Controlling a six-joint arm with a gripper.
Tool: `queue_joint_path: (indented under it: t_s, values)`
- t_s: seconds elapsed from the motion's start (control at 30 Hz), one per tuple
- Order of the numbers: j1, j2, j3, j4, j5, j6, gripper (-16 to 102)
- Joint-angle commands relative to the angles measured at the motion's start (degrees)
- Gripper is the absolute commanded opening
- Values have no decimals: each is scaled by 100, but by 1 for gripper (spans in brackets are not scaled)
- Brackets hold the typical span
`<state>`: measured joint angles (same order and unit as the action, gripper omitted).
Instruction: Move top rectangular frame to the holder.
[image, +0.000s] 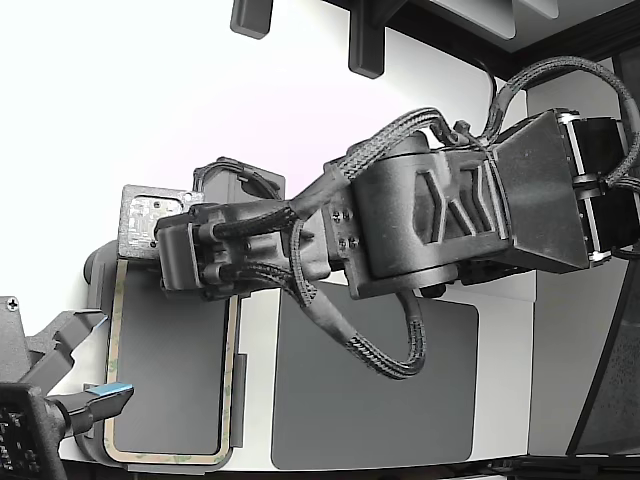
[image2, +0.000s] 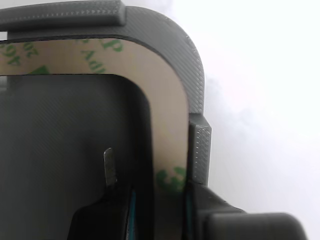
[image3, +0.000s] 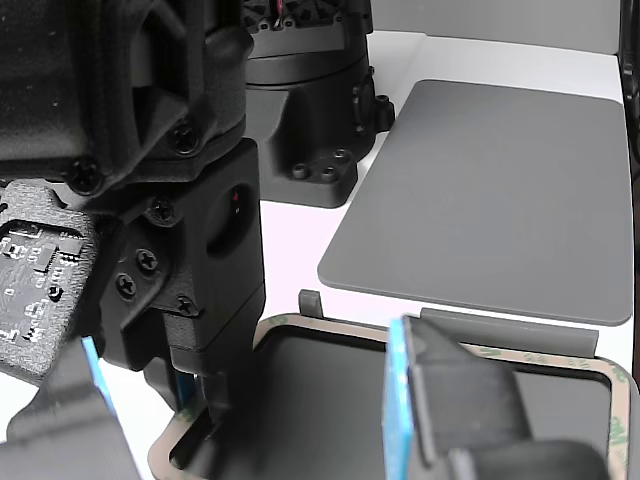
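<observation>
The top rectangular frame (image: 112, 350), with a beige-green border around a dark centre, lies flat inside the light grey holder (image: 238, 400) at the exterior view's left. My gripper (image: 178, 285) reaches down onto the frame's far end. In the wrist view its two fingers straddle the frame's border (image2: 165, 115) by the holder's rim (image2: 192, 65) and side notch. The gripper (image2: 159, 212) stands a little wider than the border, with a dark gap at the inner blue pad. In the other view the gripper (image3: 200, 405) sits at the frame's corner (image3: 330, 327).
A larger plain dark grey mat (image: 400, 400) lies beside the holder, also in the other view (image3: 500, 180). A second arm's blue-padded gripper (image: 105, 395) hovers over the frame's near end and fills the other view's foreground (image3: 420, 400). A small circuit board (image: 150, 215) sits on my wrist.
</observation>
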<state>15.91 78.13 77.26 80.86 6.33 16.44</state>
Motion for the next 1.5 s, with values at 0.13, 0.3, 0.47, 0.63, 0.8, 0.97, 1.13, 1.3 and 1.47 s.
queue_joint_path:
  t_s: [0.13, 0.3, 0.47, 0.63, 0.8, 0.97, 1.13, 1.3, 1.47]
  values:
    - [-62, 141, -88, -62, 0, 53, 100]
    - [-53, 229, -439, 123, 132, 299, 100]
    - [-53, 747, -316, 123, 633, 668, 100]
    - [-176, 1819, 598, -299, 993, 747, 100]
    - [-422, 3445, 1934, -958, 1116, 501, 100]
    - [-712, 5019, 3322, -1767, 984, 211, 100]
    - [-835, 6047, 4219, -2048, 1063, -562, 100]
    - [-1063, 7102, 5194, -2285, 940, -659, 100]
    - [-1072, 8191, 6311, -2584, 949, -756, 100]
